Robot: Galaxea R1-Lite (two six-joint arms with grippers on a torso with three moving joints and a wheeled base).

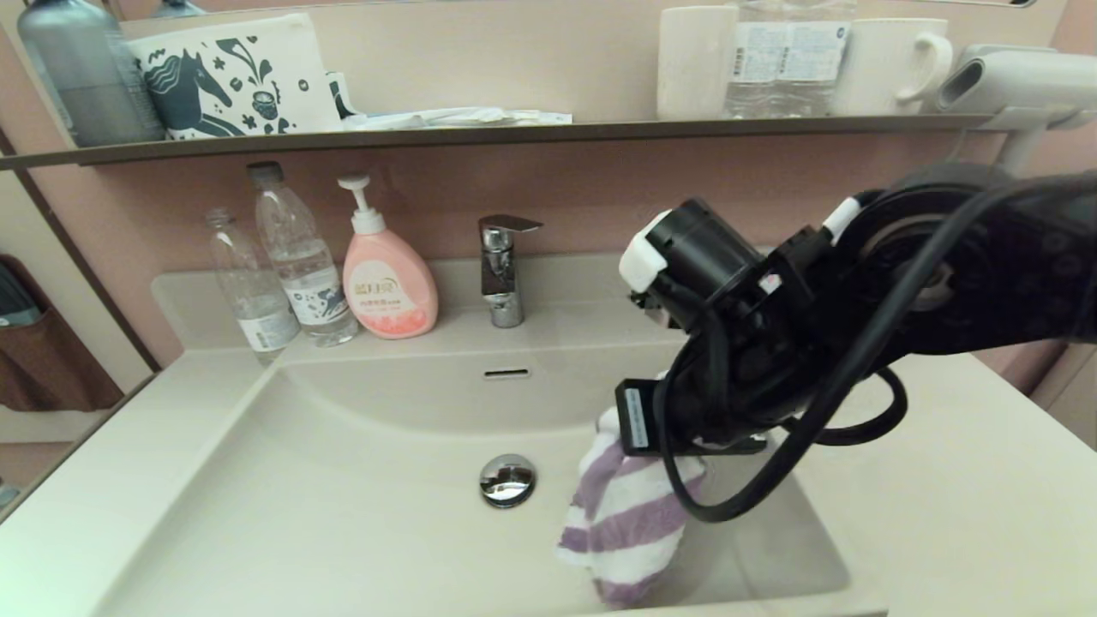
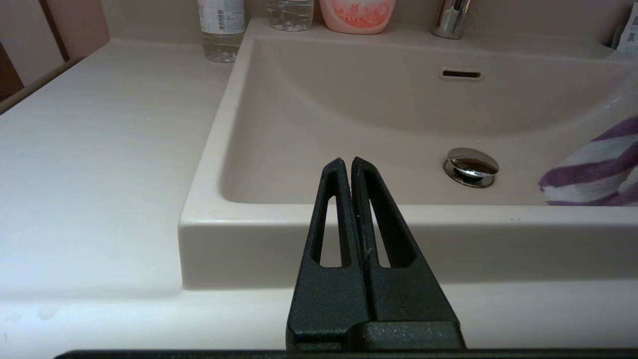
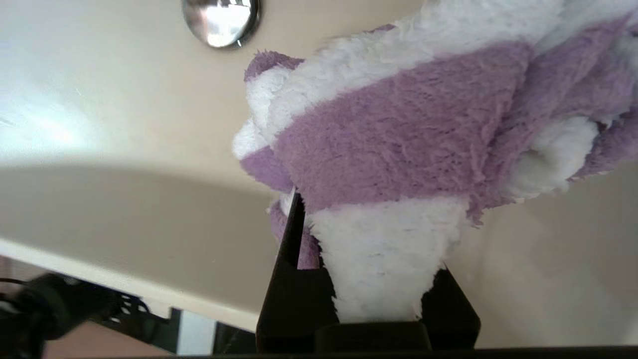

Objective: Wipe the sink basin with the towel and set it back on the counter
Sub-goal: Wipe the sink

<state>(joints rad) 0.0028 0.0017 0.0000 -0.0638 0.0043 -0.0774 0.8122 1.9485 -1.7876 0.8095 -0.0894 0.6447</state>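
Note:
The purple and white striped towel (image 1: pixel 626 523) hangs bunched in the right part of the sink basin (image 1: pixel 343 497), just right of the chrome drain plug (image 1: pixel 507 478). My right gripper (image 3: pixel 371 234) is shut on the towel (image 3: pixel 398 124), whose white band fills the space between the fingers; the lower folds touch the basin floor (image 3: pixel 99 99). In the head view the wrist hides the fingers. My left gripper (image 2: pixel 347 162) is shut and empty, parked low before the basin's front rim, with the towel (image 2: pixel 593 169) off to one side. The counter (image 1: pixel 943 480) flanks the basin.
A chrome faucet (image 1: pixel 504 270), a pink soap pump bottle (image 1: pixel 387 283) and two water bottles (image 1: pixel 300 257) stand along the back edge. The overflow slot (image 1: pixel 506 374) is below the faucet. A dark wall shelf (image 1: pixel 514 134) carries cups, a bag and a hair dryer (image 1: pixel 1020 81).

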